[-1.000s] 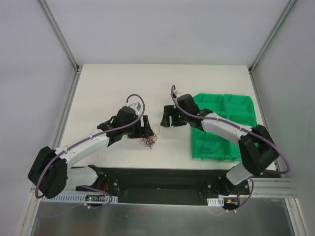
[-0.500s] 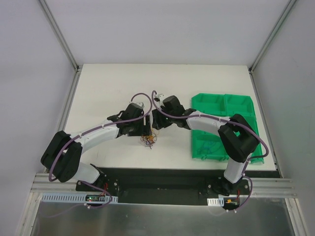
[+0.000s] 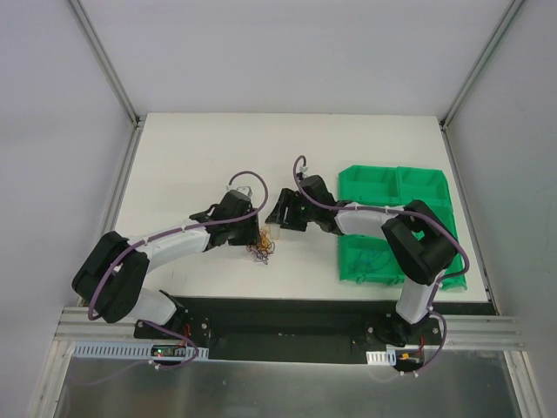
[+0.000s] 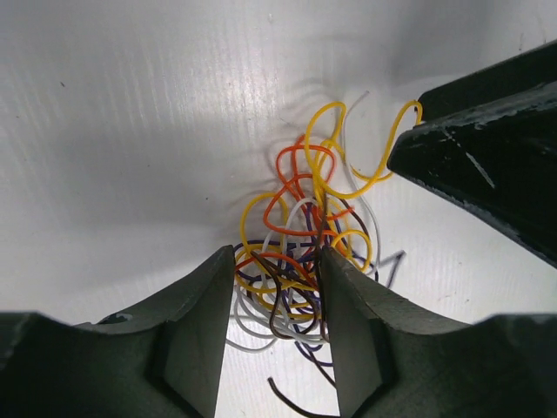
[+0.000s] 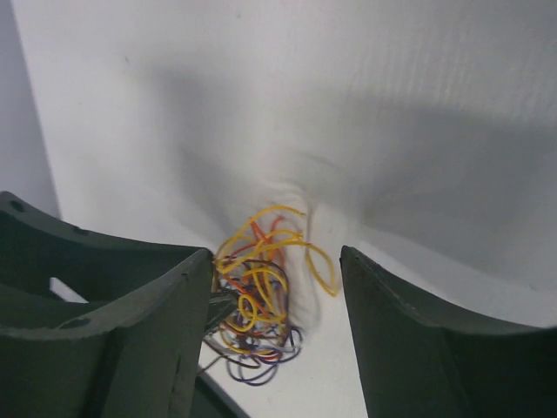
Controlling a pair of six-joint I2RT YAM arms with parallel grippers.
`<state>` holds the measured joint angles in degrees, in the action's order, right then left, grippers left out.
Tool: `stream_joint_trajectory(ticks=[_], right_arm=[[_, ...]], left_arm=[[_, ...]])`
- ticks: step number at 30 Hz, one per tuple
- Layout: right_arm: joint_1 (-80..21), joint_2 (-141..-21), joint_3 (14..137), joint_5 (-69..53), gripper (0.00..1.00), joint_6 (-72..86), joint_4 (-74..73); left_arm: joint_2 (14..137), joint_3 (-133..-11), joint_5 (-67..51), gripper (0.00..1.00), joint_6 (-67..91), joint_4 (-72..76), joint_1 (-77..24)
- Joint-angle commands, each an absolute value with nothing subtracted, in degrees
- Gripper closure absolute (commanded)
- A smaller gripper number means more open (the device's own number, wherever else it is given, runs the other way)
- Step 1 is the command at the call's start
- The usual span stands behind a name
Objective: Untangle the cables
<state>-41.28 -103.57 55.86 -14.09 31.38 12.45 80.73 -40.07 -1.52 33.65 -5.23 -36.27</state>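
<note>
Small knot of thin kinked wires (image 3: 261, 252) in yellow, orange-red, white, dark purple and brown-black lies on the white tabletop (image 3: 191, 157), a bit left of the middle of its width and closer to the near edge than the far edge. Both arms reach in and meet over it. The left hand (image 3: 255, 237) is down at the knot's left side. In the left wrist view the left hand (image 4: 277, 292) has a narrow gap, and its two dark fingers (image 4: 196, 340) straddle the lower part of the knot (image 4: 300, 235). Loose loops fill the gap and touch both inner faces, not visibly squashed. The right hand (image 3: 275, 228) sits just beside the knot on its far-right side. In its own wrist view the right hand (image 5: 277, 283) is spread wide with nothing held. The knot (image 5: 257, 296) sits between the fingers, up against the left one (image 5: 130, 331) and apart from the other. In the left wrist view one yellow loop (image 4: 383, 148) touches the tip of a right-hand finger (image 4: 487, 165). A green plastic tray with compartments (image 3: 409, 187) sits along the right edge of the tabletop, well apart from the knot, and thin strands show in its near compartment, too small to tell more.
</note>
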Motion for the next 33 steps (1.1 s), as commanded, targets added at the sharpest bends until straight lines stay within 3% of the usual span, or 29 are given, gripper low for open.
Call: stream_joint_trajectory(ticks=[1,10,14,22,31,33], right_arm=[[-41.92,-101.43,55.37,-17.84,0.38,45.17,19.86],[-43.77,-102.04,54.14,-15.38,0.36,52.91,18.81],[-43.07,-100.29,52.91,-13.18,0.37,46.95,19.42],[-41.57,-105.55,54.75,-28.2,0.42,40.52,29.43],[-41.48,-109.86,53.0,-36.73,0.44,44.99,41.73],[-41.4,-111.0,52.3,-37.7,0.54,46.57,45.51]], left_arm=[[79.02,-38.5,0.7,0.57,33.31,-2.11,-35.86],[78.14,-36.39,-1.3,0.58,34.01,-0.26,-35.77],[76.91,-35.34,-2.02,0.58,34.19,-0.26,-35.86],[75.67,-33.93,-1.23,0.59,33.66,-0.18,-35.77],[75.15,-33.13,-0.35,0.59,33.22,-0.18,-35.33],[75.32,-33.05,-0.35,0.59,33.31,-0.18,-35.33]])
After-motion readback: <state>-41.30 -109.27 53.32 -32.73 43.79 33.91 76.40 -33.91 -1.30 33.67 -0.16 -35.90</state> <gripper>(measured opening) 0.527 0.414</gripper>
